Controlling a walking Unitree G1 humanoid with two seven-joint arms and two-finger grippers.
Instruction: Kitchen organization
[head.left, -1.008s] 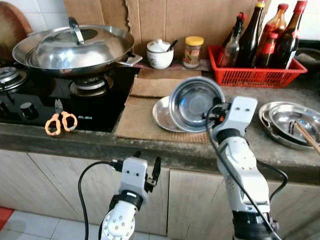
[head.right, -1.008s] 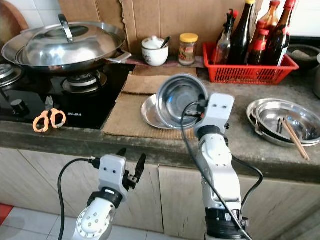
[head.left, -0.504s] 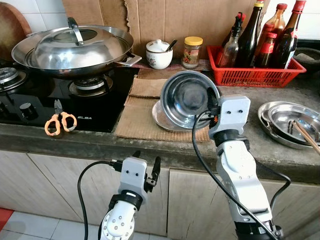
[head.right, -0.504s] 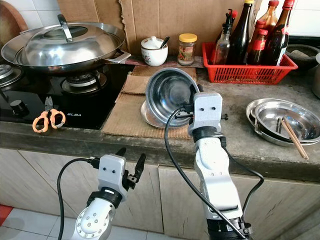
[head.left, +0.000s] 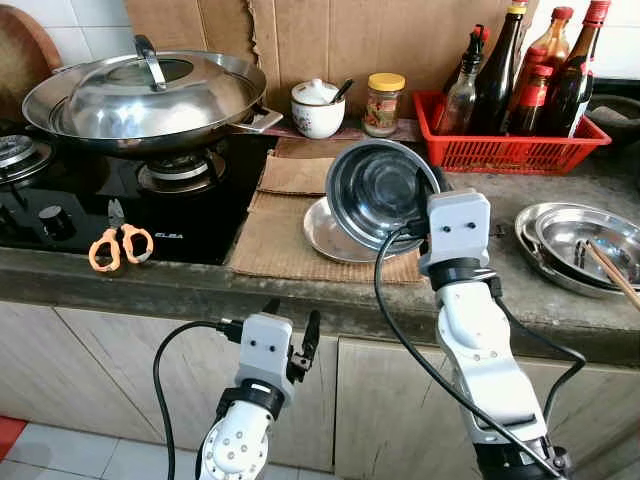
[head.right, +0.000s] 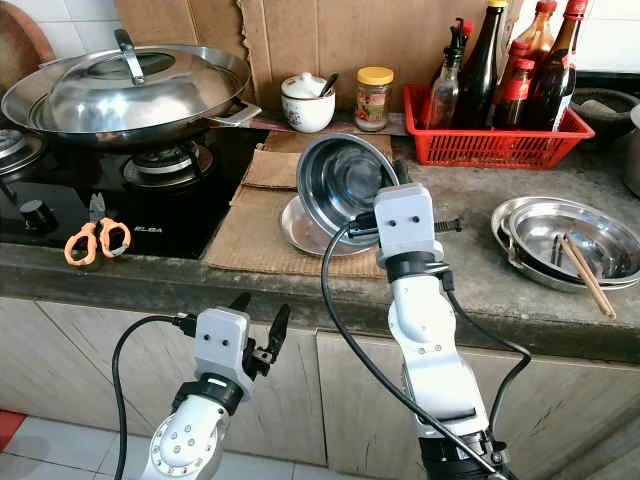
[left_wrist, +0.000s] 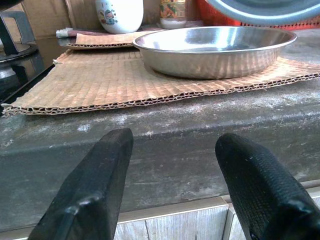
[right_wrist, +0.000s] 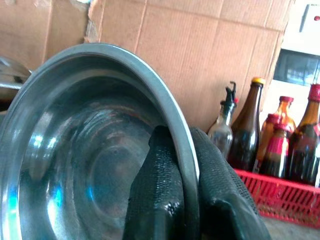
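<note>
Currently my right gripper (right_wrist: 182, 200) pinches the rim of a steel bowl (head.left: 378, 190), held tilted above the plate (head.left: 325, 232) on the cardboard mat (head.left: 275, 240). My left gripper (left_wrist: 175, 190) is held level in front of the counter edge (left_wrist: 175, 150), fingers spread.

Steel bowl (head.left: 380, 190): round, shiny, empty, tipped almost on edge with its hollow facing the robot, raised above the cardboard mat (head.left: 290, 235), rim pinched in the right gripper (right_wrist: 185, 200). Steel plate (left_wrist: 212, 50): shallow, empty, lying flat on the cardboard mat, just below and behind the bowl; whether they touch cannot be told.
</note>
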